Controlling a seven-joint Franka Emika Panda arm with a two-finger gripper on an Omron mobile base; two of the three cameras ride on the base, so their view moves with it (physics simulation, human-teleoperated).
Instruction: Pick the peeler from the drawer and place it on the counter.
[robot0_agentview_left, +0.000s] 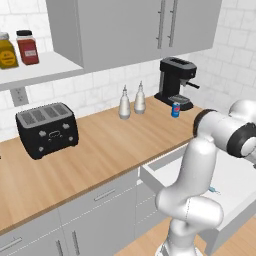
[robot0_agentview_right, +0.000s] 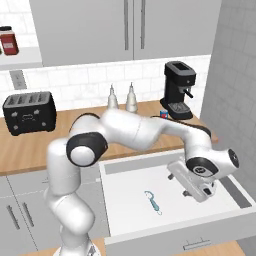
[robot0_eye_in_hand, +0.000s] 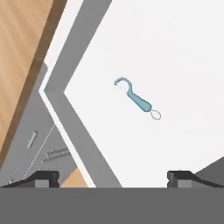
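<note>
The small thin peeler (robot0_agentview_right: 152, 201) with a light blue handle, a hooked pale head and a little wire loop at its tail (robot0_eye_in_hand: 136, 99) lies flat on the white floor of the wide shallow drawer (robot0_agentview_right: 125, 182), roughly mid-floor and apart from every wall. The drawer stands pulled fully open below the worktop, its light grey front panel carrying a slim metal bar handle (robot0_agentview_right: 196, 244). Behind it runs the long light-brown wooden counter (robot0_agentview_left: 100, 145) with visible grain.
</note>
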